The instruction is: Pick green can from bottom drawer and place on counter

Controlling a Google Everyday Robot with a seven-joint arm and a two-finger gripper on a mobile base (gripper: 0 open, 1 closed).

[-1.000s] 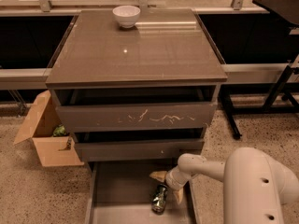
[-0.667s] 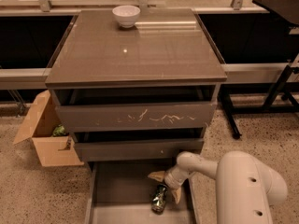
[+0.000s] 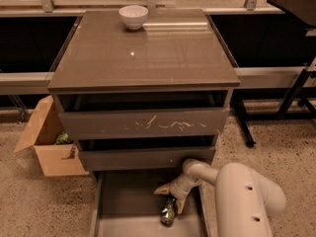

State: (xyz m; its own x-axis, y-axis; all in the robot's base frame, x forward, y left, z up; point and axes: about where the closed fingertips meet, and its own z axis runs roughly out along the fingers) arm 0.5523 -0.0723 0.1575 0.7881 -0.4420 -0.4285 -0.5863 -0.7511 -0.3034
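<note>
Poising the cream two-finger gripper [image 3: 168, 200], jaws spread apart, inside the wide grey-brown bottom drawer [image 3: 127, 201], just above the small green patterned can [image 3: 168, 213] lying on that drawer's floor.

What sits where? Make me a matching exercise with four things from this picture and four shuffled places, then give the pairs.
Things:
1. can
2. bowl
3. box
4. gripper

Places:
A. on the floor, left side
B. lying in the open bottom drawer
C. open, just over the can
D. at the back edge of the counter

Pairs: 1-B, 2-D, 3-A, 4-C
</note>
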